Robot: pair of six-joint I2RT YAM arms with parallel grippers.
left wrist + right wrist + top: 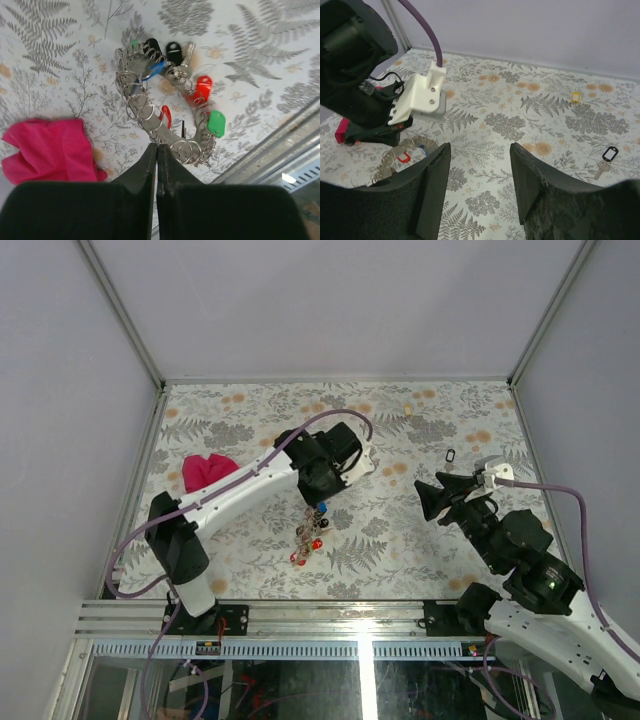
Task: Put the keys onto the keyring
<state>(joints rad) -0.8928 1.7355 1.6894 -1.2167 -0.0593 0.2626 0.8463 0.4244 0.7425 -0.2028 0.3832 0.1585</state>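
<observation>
The keyring (172, 136) is a grey metal band fringed with split rings and keys carrying red (202, 87), green (216, 123), black and blue tags. My left gripper (156, 146) is shut on its edge and holds it just above the table, near the middle (311, 532). My right gripper (479, 150) is open with nothing between its fingers, hovering to the right (428, 498) of the keyring (395, 155). A loose key with a black tag (606, 159) lies on the table behind the right gripper (449, 455).
A magenta cloth (205, 472) lies at the left of the fern-patterned table (400, 550). A small yellow tag (576, 96) sits near the back (408, 412). The metal frame rail (300, 612) runs along the near edge, and grey walls enclose the other sides.
</observation>
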